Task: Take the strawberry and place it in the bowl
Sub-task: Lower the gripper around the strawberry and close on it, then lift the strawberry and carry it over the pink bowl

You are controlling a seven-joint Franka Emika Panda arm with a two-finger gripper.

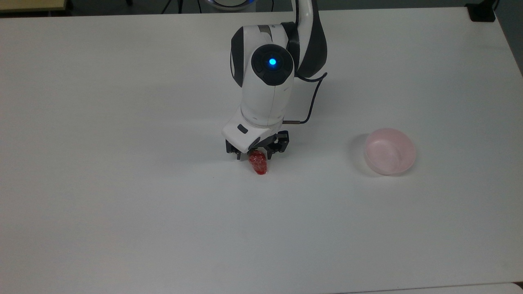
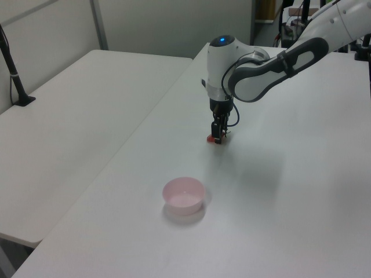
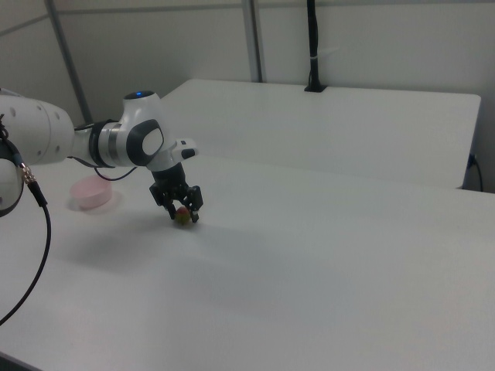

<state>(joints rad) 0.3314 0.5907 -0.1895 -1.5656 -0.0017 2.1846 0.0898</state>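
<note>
The red strawberry point(image 1: 259, 165) lies on the white table point(image 1: 122, 204), its leafy cap hidden under the gripper. My gripper point(image 1: 253, 157) is down at the table over the strawberry's cap end, open, with one finger on each side of the fruit. In the right view the strawberry point(image 3: 182, 218) sits between the two black fingertips point(image 3: 195, 217). In the left view the gripper point(image 2: 217, 139) covers most of the strawberry point(image 2: 211, 139). The pale pink bowl point(image 1: 410, 158) stands apart toward the top view's right, with nothing in it.
A second white table point(image 2: 69, 116) adjoins on the left view's left, with a black post point(image 2: 13, 69) on it. A black cable point(image 1: 310, 106) loops off the wrist. A black clamp point(image 1: 482, 12) sits at the top view's far right corner.
</note>
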